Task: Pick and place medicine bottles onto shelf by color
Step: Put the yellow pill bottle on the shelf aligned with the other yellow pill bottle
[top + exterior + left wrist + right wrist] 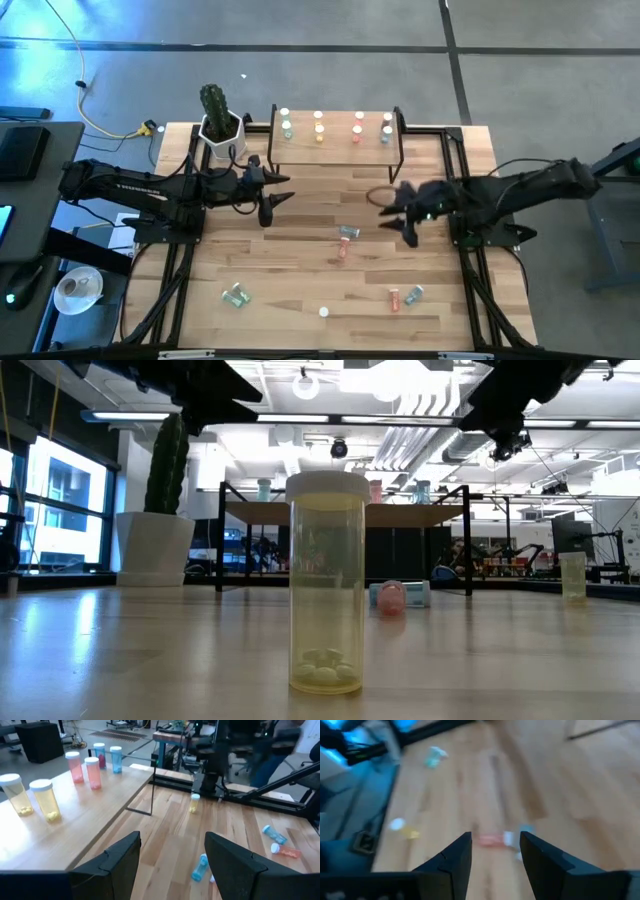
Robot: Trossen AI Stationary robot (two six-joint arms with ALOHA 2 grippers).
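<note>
Both arms hover empty, left gripper [172,857] and right gripper [495,851] spread apart; floor bottles [492,839] blurred.

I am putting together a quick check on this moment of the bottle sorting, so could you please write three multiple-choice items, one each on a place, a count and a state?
1. Where does the cactus pot stand?
A. beside the shelf's left end
B. on the shelf
C. at the table's near edge

2. How many medicine bottles stand on the shelf?
A. four
B. eight
C. twelve

3. How is the left tool?
A. shut on a bottle
B. open and empty
C. resting on the shelf

Answers: 1 A, the high view shows the pot left of the shelf. 2 B, four pairs show there. 3 B, the left wrist view shows spread fingers with nothing between.
</note>
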